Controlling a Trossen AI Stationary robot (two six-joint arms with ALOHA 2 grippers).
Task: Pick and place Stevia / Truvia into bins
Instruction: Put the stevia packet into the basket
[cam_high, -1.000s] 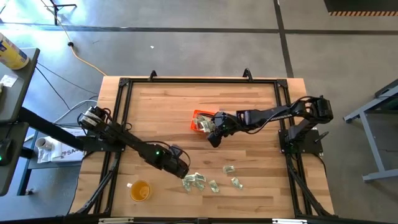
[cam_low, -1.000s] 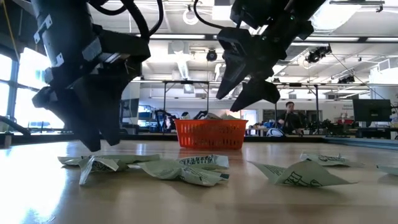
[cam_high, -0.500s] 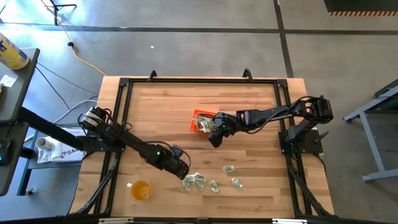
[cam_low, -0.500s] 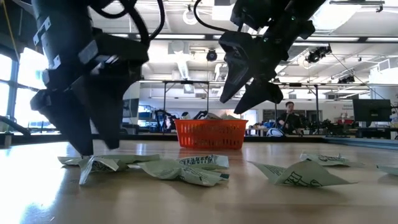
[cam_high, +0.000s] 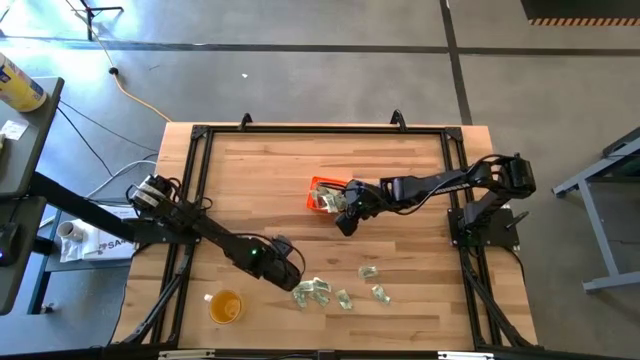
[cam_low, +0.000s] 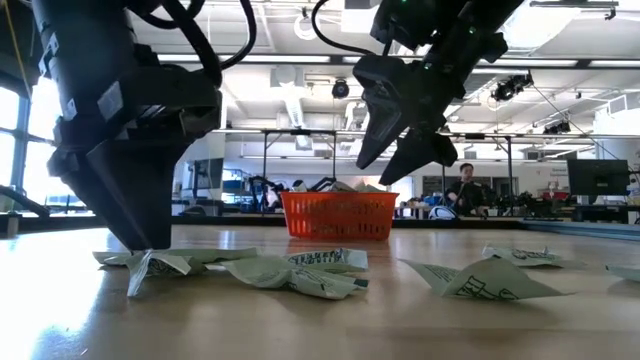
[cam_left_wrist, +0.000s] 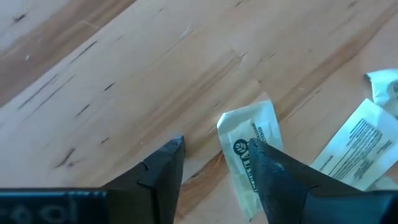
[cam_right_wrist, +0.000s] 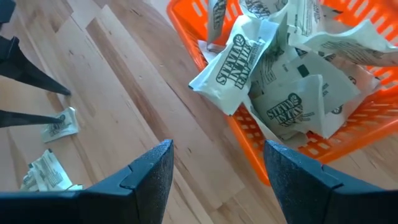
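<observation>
1. I see the Stevia sachets as small flat paper packets, pale green and white with dark print, several crumpled; a loose cluster lies on the near part of the wooden table, with a few more just to the right.
2. More sachets are heaped in the orange bin near the table's centre, one hanging over its rim.
3. My left gripper is low at the cluster's left edge, fingers spread, one tip overlapping a sachet; nothing is pinched.
4. My right gripper hangs just beside the bin, fingers apart and empty.
5. A translucent yellow cup stands at the near left.
</observation>
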